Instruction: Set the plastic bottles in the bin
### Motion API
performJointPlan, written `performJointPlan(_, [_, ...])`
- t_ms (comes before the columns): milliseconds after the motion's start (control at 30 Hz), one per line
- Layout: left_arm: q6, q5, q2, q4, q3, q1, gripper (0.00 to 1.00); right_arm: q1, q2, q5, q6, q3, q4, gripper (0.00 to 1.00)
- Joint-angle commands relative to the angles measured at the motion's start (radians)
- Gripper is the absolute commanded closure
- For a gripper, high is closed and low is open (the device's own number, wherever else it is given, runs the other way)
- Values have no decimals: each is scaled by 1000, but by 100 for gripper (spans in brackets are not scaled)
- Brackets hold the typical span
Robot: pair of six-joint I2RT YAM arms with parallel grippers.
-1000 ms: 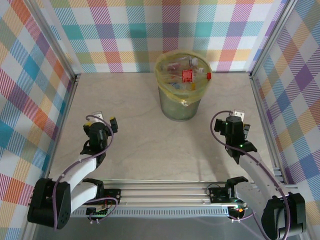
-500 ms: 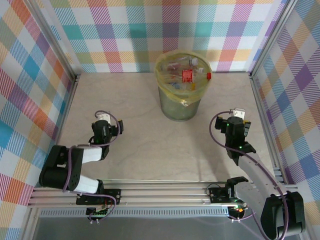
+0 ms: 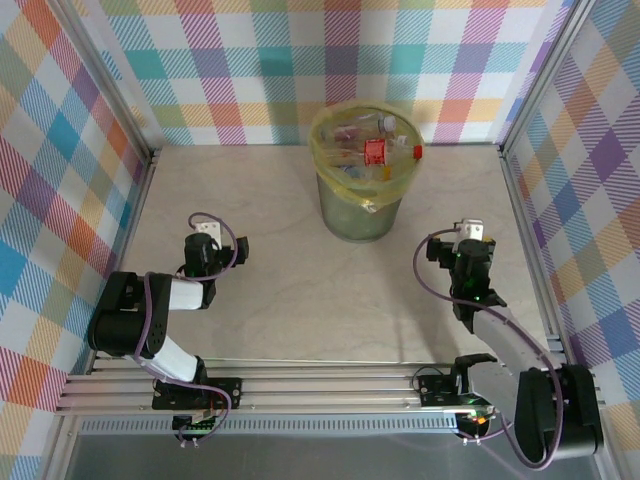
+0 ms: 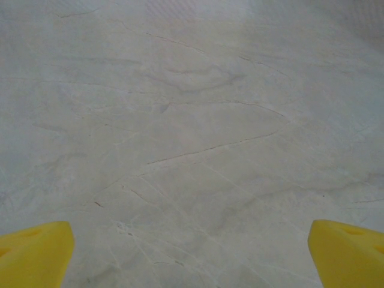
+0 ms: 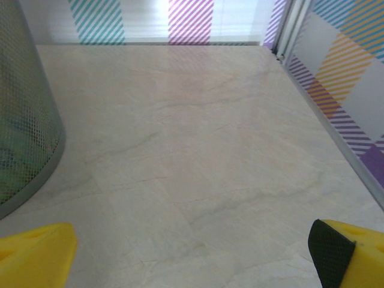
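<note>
A pale marbled tabletop (image 3: 280, 290) lies between colourful plaid walls (image 3: 250, 70) and aluminium rails (image 3: 330, 383).

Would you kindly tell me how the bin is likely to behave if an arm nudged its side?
The bin has a mesh wall and holds small plastic bottles, so it is probably light and would slide. It seems to narrow downward, so a high push might tip it.
</note>
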Motion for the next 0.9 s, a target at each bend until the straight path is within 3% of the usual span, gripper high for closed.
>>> performJointPlan(0, [-4, 28, 4, 29, 21, 9, 0, -19, 71, -100, -46, -13, 184, 0])
performJointPlan(133, [-4, 28, 4, 30, 20, 10, 0, -51, 175, -161, -50, -10, 307, 0])
performJointPlan(367, [-4, 27, 4, 31, 19, 11, 0, -81, 301, -231, -80, 16, 324, 0])
performJointPlan(667, [-4, 27, 4, 31, 19, 10, 0, -115, 293, -349, -71, 33, 273, 0])
performJointPlan(867, [-4, 26, 4, 32, 19, 11, 0, -117, 353, -456, -1, 36, 372, 0])
